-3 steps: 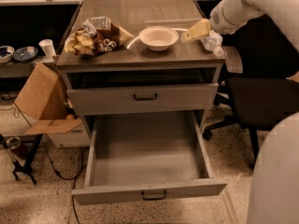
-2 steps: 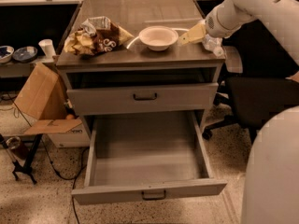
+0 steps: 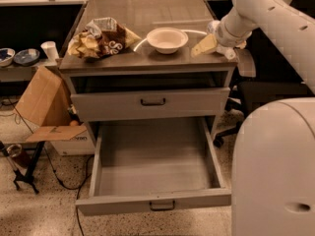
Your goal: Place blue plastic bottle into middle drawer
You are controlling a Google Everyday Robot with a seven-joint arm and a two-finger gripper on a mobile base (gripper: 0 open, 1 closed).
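At btm right of the view, the robot's broad white rounded body (image 3: 275, 171) fills the corner, the second biggest thing in sight. Biggest of all, the grey metal cabinet (image 3: 147, 18) stands at ctr, its flat top carrying the clutter. Its wide grey metal middle drawer (image 3: 152, 163), a flat-bottomed tray w/ low side walls & a small dark handle mid-front, is pulled far out toward the camera, bare floor showing. The white jointed arm (image 3: 275, 14) comes in from top right & bends down toward the cabinet top's right edge. Above the open tray, the grey drawer with the taller front panel (image 3: 197, 102) is shut, w/ a dark open slot over it. A brown cardboard box (image 3: 42, 100), flaps open, leans left of the cabinet; a dark office chair (image 3: 261, 90) sits to its right. On the top, a heap of crumpled brown & yellow snack bags (image 3: 101, 36) lies at left, w/ a round white bowl (image 3: 167, 39) near ctr, apart from the bags. The cream-coloured gripper (image 3: 205, 45) hangs low over the top, just right of the bowl, not touching it. It's spread wide. The blue plastic bottle (image 3: 228, 51) shows only as a pale, crinkly clear bit under the wrist at the top's right edge, mostly hidden. Lying there, not held. It's well above & apart from the open tray. Smallest is a white paper cup (image 3: 50, 49) on a low shelf at far left.
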